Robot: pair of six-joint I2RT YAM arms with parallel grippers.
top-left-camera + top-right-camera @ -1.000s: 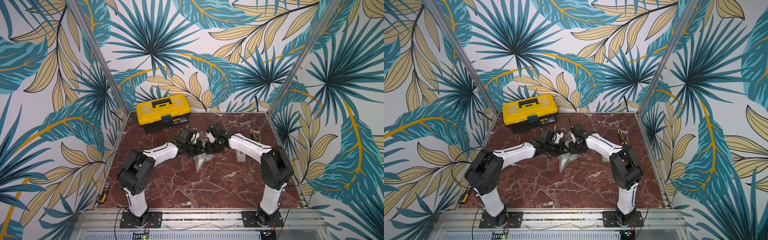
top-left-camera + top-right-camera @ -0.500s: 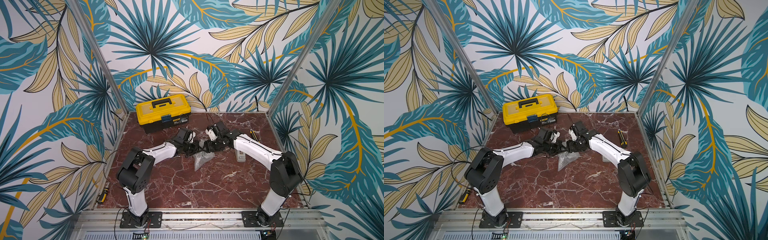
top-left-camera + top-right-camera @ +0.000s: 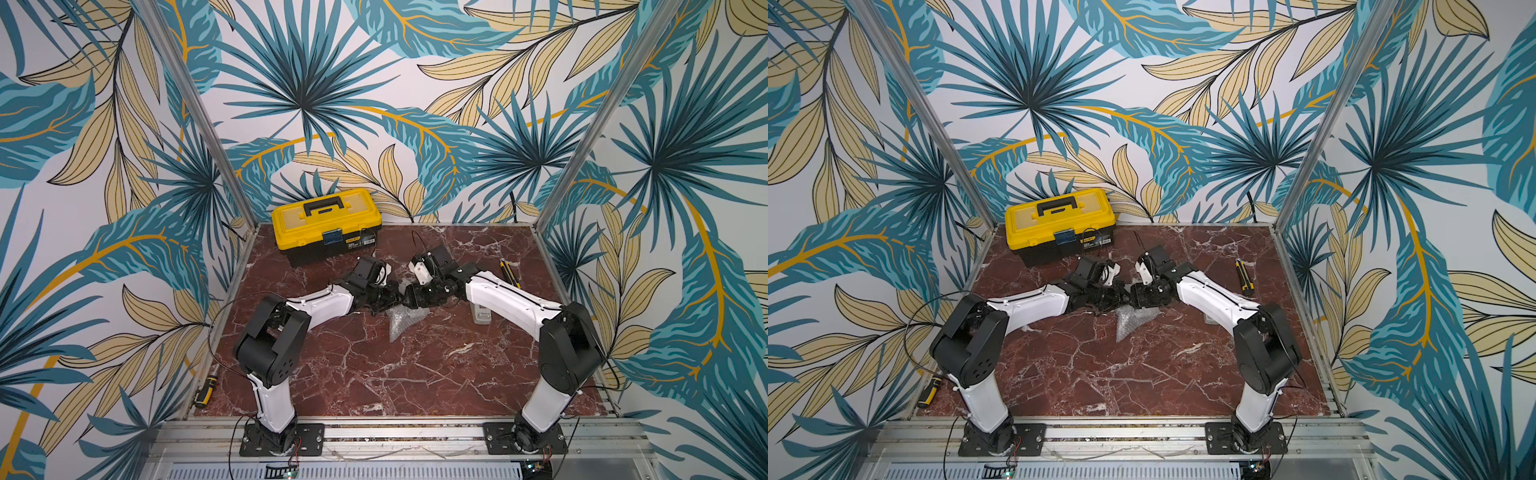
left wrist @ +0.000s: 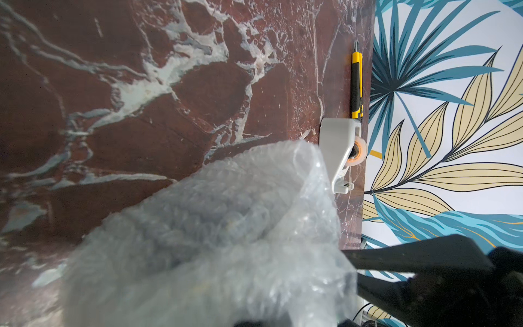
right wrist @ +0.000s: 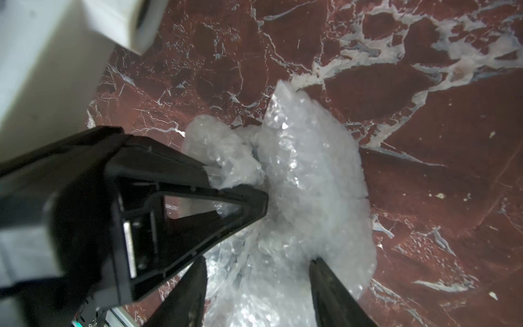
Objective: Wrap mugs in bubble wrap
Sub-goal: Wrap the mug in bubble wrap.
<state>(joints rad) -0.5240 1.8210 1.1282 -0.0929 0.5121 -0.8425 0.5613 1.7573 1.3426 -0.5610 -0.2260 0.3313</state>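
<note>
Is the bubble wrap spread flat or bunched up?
Bunched up: the bubble wrap is a crumpled wad tapering to a point, not a flat sheet; the left claw pinches a fold.

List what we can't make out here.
- the mug: shown in no view; the bunched bubble wrap may cover it.
- left gripper: in both top views its tips are lost among the dark wrists; only the right wrist view shows them pinching the wrap.
- tape dispenser: top views, the right arm covers most of it.
- toolbox label: too small to read.
</note>
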